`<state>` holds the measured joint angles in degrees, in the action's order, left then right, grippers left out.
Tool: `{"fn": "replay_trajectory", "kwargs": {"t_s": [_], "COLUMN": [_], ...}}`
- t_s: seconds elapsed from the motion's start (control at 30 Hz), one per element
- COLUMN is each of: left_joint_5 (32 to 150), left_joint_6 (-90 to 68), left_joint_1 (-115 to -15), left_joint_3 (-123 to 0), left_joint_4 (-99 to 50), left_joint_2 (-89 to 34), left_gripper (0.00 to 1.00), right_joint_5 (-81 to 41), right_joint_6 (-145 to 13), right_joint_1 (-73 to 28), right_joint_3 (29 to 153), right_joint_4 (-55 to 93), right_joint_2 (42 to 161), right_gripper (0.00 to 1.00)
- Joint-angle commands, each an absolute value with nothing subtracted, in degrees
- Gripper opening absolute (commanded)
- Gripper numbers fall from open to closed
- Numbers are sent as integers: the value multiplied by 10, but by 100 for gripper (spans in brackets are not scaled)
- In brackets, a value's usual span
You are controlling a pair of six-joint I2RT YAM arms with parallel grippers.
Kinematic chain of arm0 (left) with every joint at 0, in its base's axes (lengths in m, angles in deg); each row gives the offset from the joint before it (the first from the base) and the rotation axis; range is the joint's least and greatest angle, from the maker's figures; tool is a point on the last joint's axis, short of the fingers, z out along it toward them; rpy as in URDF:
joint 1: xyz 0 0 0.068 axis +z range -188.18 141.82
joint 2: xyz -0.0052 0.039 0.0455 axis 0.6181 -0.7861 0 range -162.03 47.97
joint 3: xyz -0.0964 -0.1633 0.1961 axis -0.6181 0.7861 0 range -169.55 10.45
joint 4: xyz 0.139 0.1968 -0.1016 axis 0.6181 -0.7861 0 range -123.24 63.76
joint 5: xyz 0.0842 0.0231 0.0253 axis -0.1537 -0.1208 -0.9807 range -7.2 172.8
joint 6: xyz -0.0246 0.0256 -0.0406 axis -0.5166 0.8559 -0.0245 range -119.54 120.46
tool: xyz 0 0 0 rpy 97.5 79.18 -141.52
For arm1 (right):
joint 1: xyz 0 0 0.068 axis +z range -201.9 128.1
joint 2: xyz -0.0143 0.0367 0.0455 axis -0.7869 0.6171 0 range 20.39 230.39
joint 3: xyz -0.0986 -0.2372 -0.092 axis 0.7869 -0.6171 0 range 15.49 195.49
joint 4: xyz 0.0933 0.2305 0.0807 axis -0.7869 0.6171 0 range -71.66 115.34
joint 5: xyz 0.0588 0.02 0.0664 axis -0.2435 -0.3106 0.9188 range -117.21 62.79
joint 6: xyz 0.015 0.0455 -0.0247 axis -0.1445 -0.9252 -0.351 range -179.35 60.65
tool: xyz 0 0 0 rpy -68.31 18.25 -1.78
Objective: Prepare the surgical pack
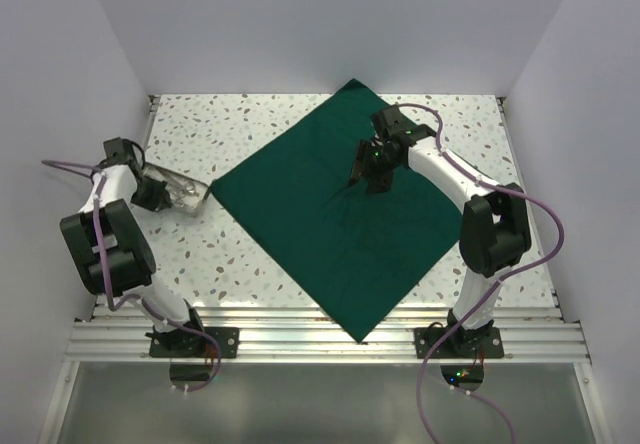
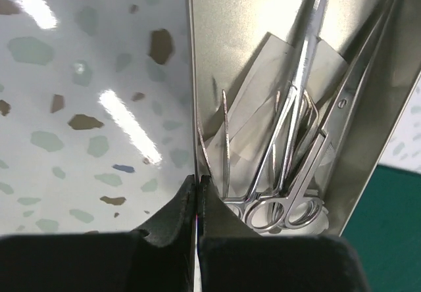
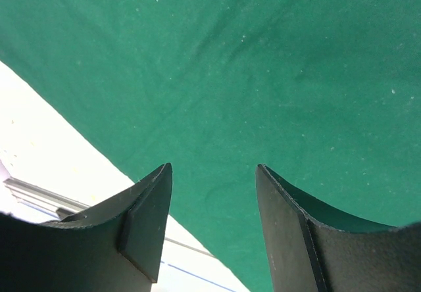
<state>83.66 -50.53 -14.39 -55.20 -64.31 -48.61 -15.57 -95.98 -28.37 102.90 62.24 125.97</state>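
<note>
Far left on the speckled table, left gripper pinched shut, apparently on the thin side wall of a metal tray; inside the tray, heaped silver scissors over pale squares, likely gauze; just beside the tray, spread flat as a diamond, the green cloth, nothing laid on it yet; over its middle, right gripper well above the fabric, jaws half apart and empty; looks like the loading step, instruments not yet on the cloth; calls next for a steady lift or drag of the tray toward the cloth, without a spill.
</note>
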Motion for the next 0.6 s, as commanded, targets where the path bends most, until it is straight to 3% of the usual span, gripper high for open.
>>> {"fn": "replay_trajectory", "kwargs": {"t_s": [0.0, 0.3, 0.57], "left_joint_5": [839, 911, 923], "left_joint_6": [-445, -380, -307], "left_joint_1": [-202, -455, -604], "left_joint_3": [-604, -660, -862], "left_joint_4": [-681, -691, -748], "left_joint_2": [-441, -469, -633], "left_gripper": [0, 0, 0], "right_joint_5": [-140, -148, -165], "right_joint_6": [-937, -886, -872], "right_joint_1": [-291, -329, -375], "right_joint_3": [1057, 1032, 970], "right_joint_4": [634, 676, 684], "right_joint_2": [1230, 1203, 1160], "right_gripper": [58, 58, 57]}}
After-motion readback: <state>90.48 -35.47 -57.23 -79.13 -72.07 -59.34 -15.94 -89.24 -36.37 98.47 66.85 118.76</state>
